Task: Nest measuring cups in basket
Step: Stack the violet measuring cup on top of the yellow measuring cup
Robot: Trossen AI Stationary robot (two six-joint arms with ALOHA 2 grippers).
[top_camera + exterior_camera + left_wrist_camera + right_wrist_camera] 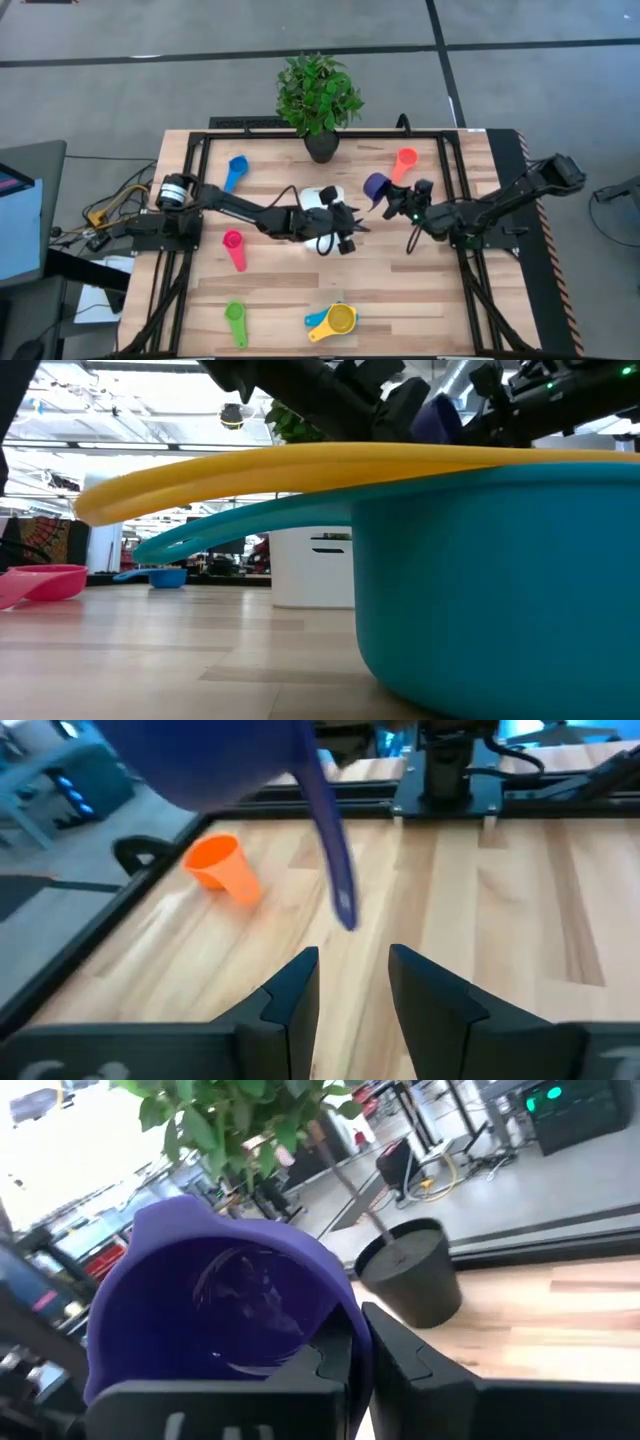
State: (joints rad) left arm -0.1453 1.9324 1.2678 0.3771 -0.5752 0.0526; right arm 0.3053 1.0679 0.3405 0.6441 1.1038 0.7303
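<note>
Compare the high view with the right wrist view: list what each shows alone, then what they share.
Only the high view: the white basket under the left gripper, plus the blue cup, pink cup, green cup, red-orange cup, and the yellow-orange cup sitting in the teal cup.
Only the right wrist view: the purple cup's hollow inside.
Both: the purple cup held by the right gripper, and the plant pot.

Bench (400, 290): pale wood planks, smooth, satin sheen. Purple cup (230, 1315): glossy smooth plastic. Teal cup (500, 580): matt plastic. Plant pot (410, 1275): dark, matt.
</note>
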